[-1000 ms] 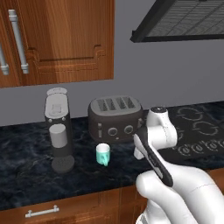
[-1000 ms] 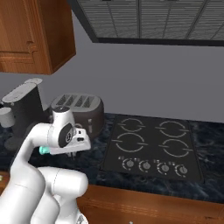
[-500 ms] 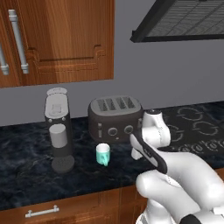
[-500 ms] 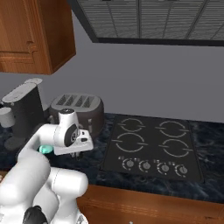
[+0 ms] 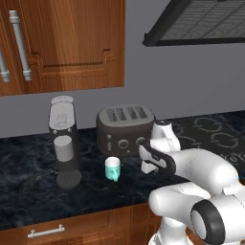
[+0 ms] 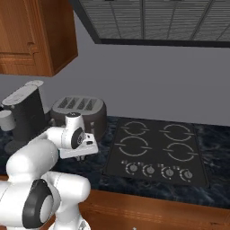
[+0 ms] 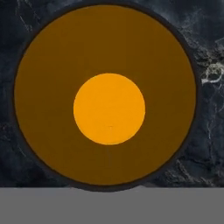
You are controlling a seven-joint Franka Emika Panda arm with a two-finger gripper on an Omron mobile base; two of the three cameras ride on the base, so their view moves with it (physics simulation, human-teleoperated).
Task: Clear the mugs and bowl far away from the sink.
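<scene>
Seen from straight above in the hand view, a dark mug with an orange inside stands very close over the black marble counter. Its whole rim is in view above the bottom edge. My gripper hangs low over the counter in front of the toaster, not yet shut on that mug's rim, and the white hand hides the mug in both base views. A pale teal mug stands upright on the counter, a short way left of the gripper. The bowl and the sink are out of view.
A dark coffee machine with a grey cup stands left of the teal mug. A black cooktop lies to the right of the toaster under a range hood. Wooden cabinets hang above the counter.
The arm has folded lower and the hand has edged a little left and down in front of the toaster. The teal mug has not moved.
</scene>
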